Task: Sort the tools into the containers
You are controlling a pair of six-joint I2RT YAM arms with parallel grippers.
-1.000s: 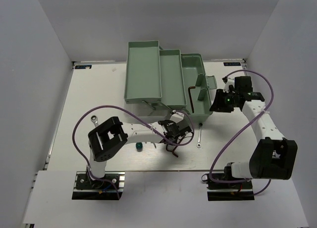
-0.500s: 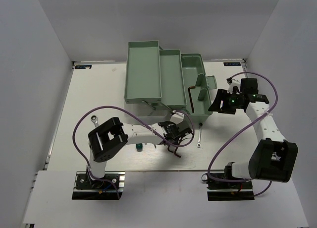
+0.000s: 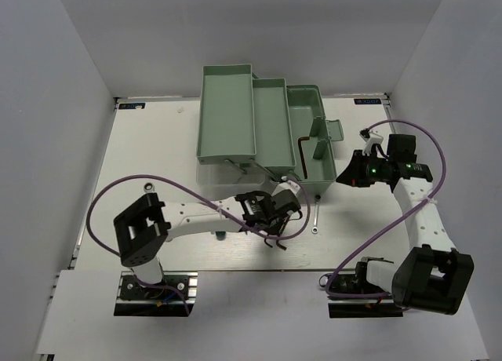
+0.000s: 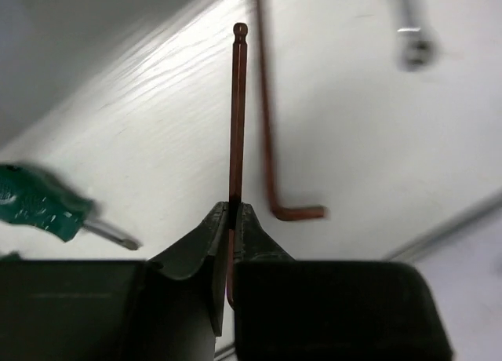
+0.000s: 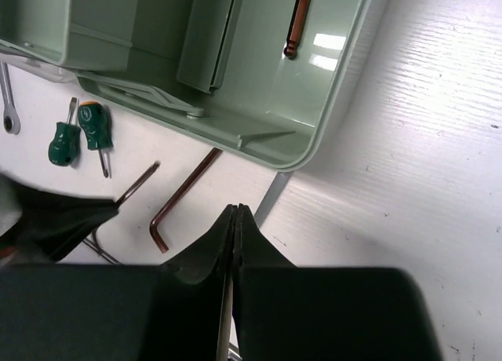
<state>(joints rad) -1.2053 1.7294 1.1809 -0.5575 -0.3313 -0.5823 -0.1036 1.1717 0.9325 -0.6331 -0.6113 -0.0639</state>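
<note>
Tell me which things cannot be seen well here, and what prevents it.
Top view: the left arm covers the green screwdrivers almost wholly.
Left wrist view: the wrench is blurred and cut by the upper edge.
Right wrist view: the upper edge cuts the hex key in the toolbox; bend unseen.
Left wrist view: the left gripper hides the lower end of the held hex key.

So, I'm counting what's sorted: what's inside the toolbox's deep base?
One dark hex key lies in the base. Whatever sits under the fold-out tray is covered.
</note>
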